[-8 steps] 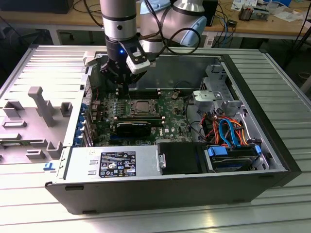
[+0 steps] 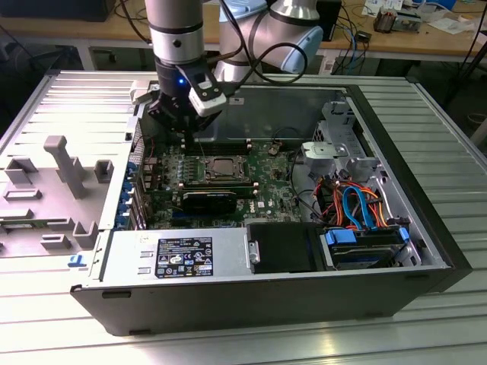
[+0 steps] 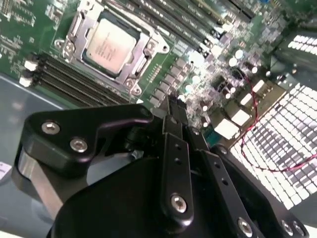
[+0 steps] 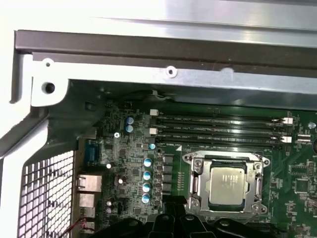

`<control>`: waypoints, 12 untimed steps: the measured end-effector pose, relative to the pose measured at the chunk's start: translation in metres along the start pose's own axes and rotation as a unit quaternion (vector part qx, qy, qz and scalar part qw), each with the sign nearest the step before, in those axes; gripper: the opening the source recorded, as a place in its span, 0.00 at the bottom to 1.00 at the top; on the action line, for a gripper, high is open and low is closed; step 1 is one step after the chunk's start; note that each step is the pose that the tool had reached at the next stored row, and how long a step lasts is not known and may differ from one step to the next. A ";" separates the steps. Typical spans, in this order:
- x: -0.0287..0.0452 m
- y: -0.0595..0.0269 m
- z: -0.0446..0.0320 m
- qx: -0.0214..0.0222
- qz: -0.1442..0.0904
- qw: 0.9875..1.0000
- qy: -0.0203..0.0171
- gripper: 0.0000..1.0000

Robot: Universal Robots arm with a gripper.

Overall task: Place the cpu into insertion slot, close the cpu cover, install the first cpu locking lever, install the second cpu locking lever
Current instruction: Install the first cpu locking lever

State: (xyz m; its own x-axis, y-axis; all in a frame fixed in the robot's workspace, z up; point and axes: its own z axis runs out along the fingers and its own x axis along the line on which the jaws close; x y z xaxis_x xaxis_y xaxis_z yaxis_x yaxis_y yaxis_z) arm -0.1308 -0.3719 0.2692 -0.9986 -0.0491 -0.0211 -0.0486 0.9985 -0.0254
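The cpu (image 4: 227, 186) shows its silver-grey top, lying flat in the insertion slot (image 2: 221, 169) on the green motherboard. The cpu cover (image 4: 198, 168) lies down around it as a silver frame, and the chip (image 3: 110, 42) shows through its window. My gripper (image 2: 186, 139) hangs over the board a little to the exterior view's left of the socket and touches nothing. Its black fingers (image 3: 174, 129) are pressed together and hold nothing. How the locking levers stand I cannot tell.
The motherboard (image 2: 266, 171) lies inside an open computer case (image 2: 228, 296). Memory slots (image 4: 218, 131) run beside the socket, and a black card (image 2: 209, 199) sits in front of it. Drive bays and coloured cables (image 2: 358, 209) fill the exterior view's right. A grey fixture (image 2: 65, 163) stands outside the case.
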 end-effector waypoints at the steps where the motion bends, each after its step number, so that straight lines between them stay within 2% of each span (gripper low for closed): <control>1: 0.0003 0.0000 0.0002 0.000 0.004 1.000 0.000 0.11; 5: 0.0008 0.0037 0.0013 0.000 0.010 1.000 0.000 0.11; 8: 0.0010 0.0057 0.0028 -0.004 0.010 1.000 0.000 0.11; 12: 0.0008 0.0109 0.0052 -0.007 0.010 1.000 0.000 0.11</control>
State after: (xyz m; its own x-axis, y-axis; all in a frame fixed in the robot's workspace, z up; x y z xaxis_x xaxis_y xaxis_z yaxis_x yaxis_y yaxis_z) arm -0.1320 -0.3612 0.2637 -0.9994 -0.0282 -0.0215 -0.0280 0.9995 -0.0111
